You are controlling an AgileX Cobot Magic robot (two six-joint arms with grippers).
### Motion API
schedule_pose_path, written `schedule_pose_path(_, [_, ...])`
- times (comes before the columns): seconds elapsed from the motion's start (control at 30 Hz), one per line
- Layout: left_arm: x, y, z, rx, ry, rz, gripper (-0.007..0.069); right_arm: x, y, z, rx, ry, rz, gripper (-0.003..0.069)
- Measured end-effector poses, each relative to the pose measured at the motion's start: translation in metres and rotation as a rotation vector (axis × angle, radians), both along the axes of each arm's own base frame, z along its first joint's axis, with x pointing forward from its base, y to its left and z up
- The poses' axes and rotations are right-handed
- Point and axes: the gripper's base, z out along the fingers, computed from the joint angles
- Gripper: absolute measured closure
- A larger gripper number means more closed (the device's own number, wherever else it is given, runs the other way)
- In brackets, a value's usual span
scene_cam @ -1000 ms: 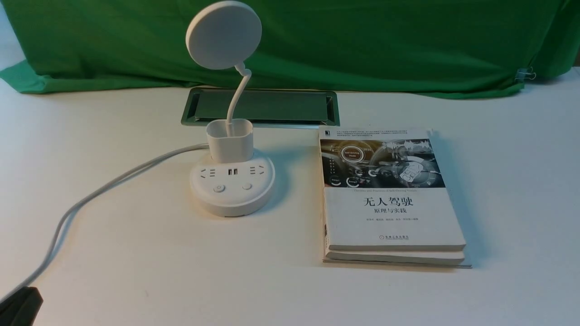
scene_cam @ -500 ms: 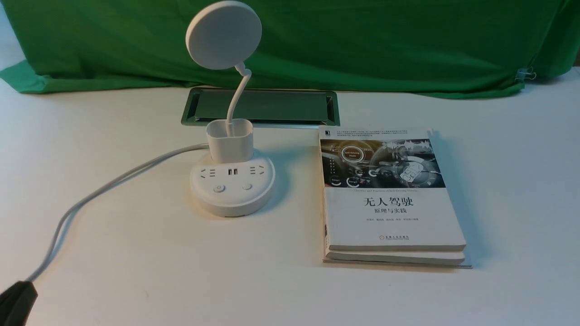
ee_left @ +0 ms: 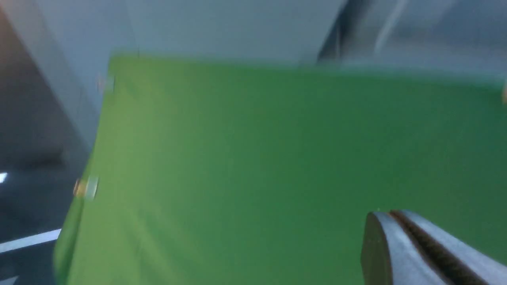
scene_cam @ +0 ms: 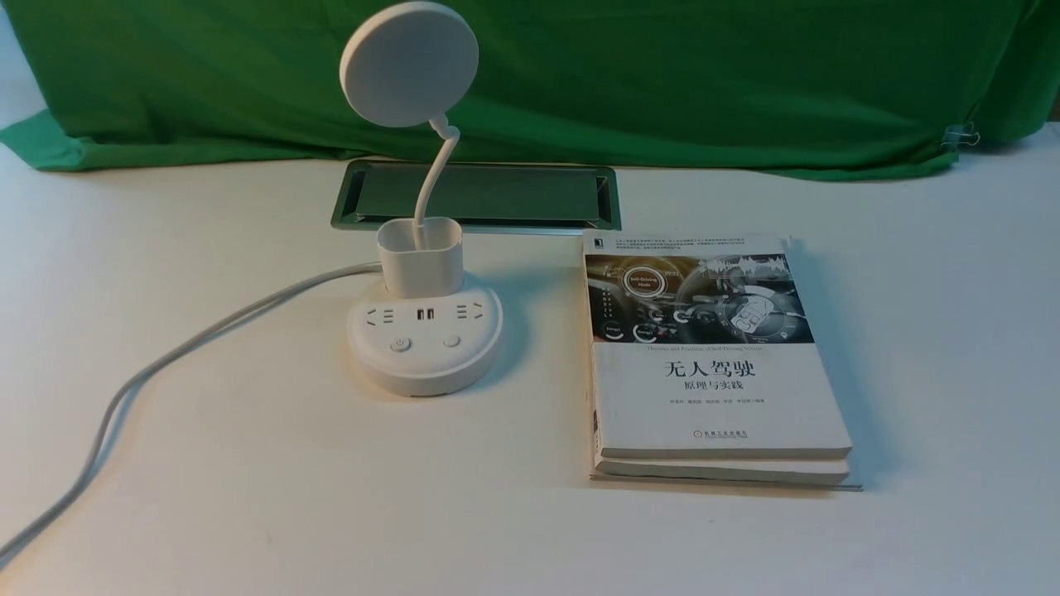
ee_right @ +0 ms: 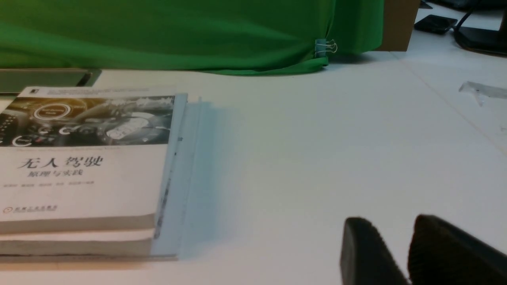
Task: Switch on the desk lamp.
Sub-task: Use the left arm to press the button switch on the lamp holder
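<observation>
While its round head (scene_cam: 408, 64) shows no glow, the desk lamp (scene_cam: 420, 265) stands on the left half of the white table (scene_cam: 248, 497), its thin neck rising from a small cup holder above a round base (scene_cam: 424, 368). Two buttons sit side by side on the near part of that base, the power-marked one (scene_cam: 401, 344) to the left of a plain one (scene_cam: 451, 340), with sockets in a row behind them. Nothing touches either button. A pale cord (scene_cam: 207, 331) runs from the back of the base across the table toward the near left corner.

Just beside the lamp on the right lies a book (scene_cam: 712, 389) stacked on a second one, cover up. Behind the lamp a metal-rimmed hatch (scene_cam: 476, 194) is set into the table, and a green cloth (scene_cam: 662, 74) hangs across the back.

Neither arm appears in the front view. The left tool (ee_left: 400, 221), seen only in its own blurred wrist view against green cloth, has its fingers pressed together and holds nothing. The right tool (ee_right: 396, 229) hovers low over bare table to the right of the book, its dark fingers a narrow gap apart and empty.

By the look of it, the job is not yet done: the lamp seems unlit, both tools are well apart from it, and the reach to the base and the press on a button are all left to do.
</observation>
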Motion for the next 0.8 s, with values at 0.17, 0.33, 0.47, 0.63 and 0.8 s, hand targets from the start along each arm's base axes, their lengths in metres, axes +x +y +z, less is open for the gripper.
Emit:
schedule_pose_path(0.17, [-0.013,0.003,0.034,-0.094,-0.061,-0.101,0.0623,0.0,0.0,0.0,0.0,0.0,0.0,0.0419])
schedule_pose_path(0.33, [-0.025,0.003,0.099,-0.005,0.102,-0.041,0.0623,0.0,0.0,0.0,0.0,0.001,0.0,0.0419])
schedule_pose_path(0.47, [0.002,-0.001,0.115,0.113,0.365,0.043,0.0623,0.0,0.0,0.0,0.0,0.0,0.0,0.0419])
schedule_pose_path(0.63, [0.084,-0.014,0.071,0.081,0.924,-0.044,0.0623,0.0,0.0,0.0,0.0,0.0,0.0,0.0419])
schedule_pose_path(0.8, [0.141,-0.034,0.021,-0.027,1.409,-0.186,0.0623,0.0,0.0,0.0,0.0,0.0,0.0,0.0419])
